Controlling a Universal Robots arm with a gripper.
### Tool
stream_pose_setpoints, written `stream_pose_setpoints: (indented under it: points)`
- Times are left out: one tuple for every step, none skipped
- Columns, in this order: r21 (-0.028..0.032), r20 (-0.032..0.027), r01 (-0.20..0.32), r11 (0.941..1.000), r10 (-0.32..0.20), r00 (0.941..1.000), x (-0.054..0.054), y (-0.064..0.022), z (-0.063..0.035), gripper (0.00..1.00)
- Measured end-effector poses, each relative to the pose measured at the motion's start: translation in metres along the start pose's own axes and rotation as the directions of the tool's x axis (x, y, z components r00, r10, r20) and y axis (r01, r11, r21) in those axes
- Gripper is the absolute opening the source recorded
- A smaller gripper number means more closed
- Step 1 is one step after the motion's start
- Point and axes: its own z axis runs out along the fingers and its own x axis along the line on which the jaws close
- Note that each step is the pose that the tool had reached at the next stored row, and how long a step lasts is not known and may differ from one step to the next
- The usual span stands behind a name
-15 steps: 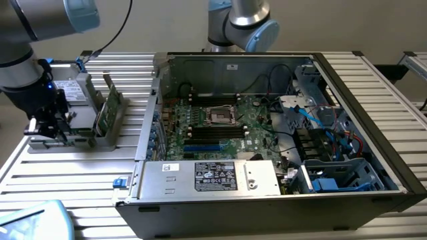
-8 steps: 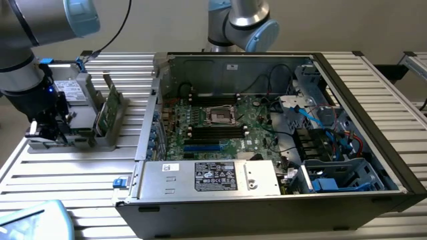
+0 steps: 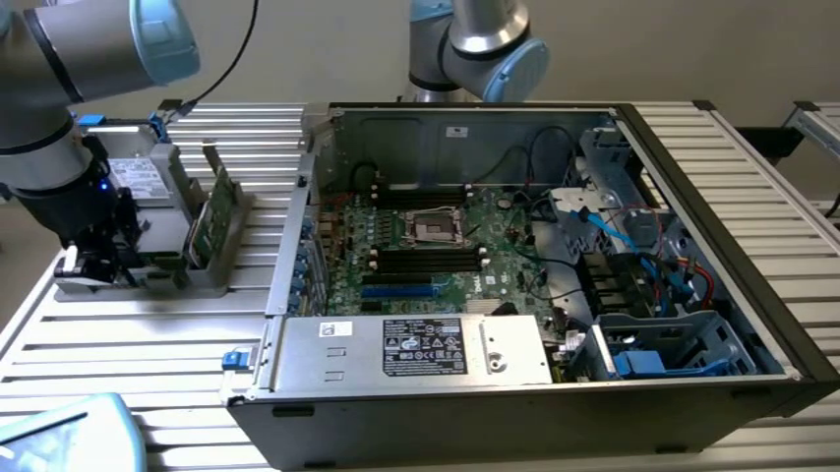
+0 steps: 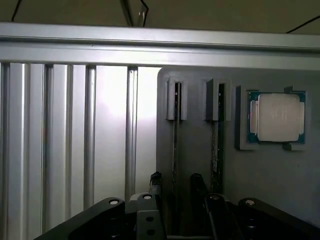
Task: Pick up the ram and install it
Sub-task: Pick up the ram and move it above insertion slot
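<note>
Hovering spread wide, the tool (image 4: 176, 185) straddles what looks like the ram (image 4: 175, 142), standing edge-on in a slot of the grey holder (image 4: 195, 150) on the bench (image 4: 70, 140), its long axis running straight out from the gap.

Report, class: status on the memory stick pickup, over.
End effector open, low over holder. Memory stick upright in slot, lined up between fingers, ungripped. Neighbouring board stands clear.

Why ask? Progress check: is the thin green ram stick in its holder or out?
In: the thin green ram stick sits edge-up, slotted in the grey holder.
</note>
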Motion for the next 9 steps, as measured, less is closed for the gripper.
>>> stream_pose_setpoints:
  points:
    - [-0.0001, 0.0002, -0.001, 1.0, 0.001, 1.0, 0.0, 0.0001, 0.0005, 0.37]
    - [-0.0002, 0.0003, -0.003, 1.0, 0.003, 1.0, 0.0, 0.0001, 0.0006, 0.37]
    - [-0.0007, 0.0003, -0.003, 1.0, 0.003, 1.0, 0.0, 0.0001, 0.0008, 0.37]
    - [-0.0007, 0.0005, -0.004, 1.0, 0.004, 1.0, 0.0, 0.0, 0.0014, 0.37]
    - [-0.0009, 0.0006, -0.005, 1.0, 0.005, 1.0, 0.0, 0.0, 0.0023, 0.37]
    - [-0.0011, 0.0006, -0.006, 1.0, 0.006, 1.0, 0.0, -0.0001, 0.0033, 0.37]
    - [-0.0014, 0.0006, -0.006, 1.0, 0.006, 1.0, 0.0001, -0.0001, 0.0041, 0.37]
    - [-0.0016, 0.0006, -0.007, 1.0, 0.007, 1.0, 0.0001, -0.0001, 0.0047, 0.37]
    - [-0.002, 0.0007, -0.008, 1.0, 0.008, 1.0, 0.0001, -0.0001, 0.0053, 0.37]
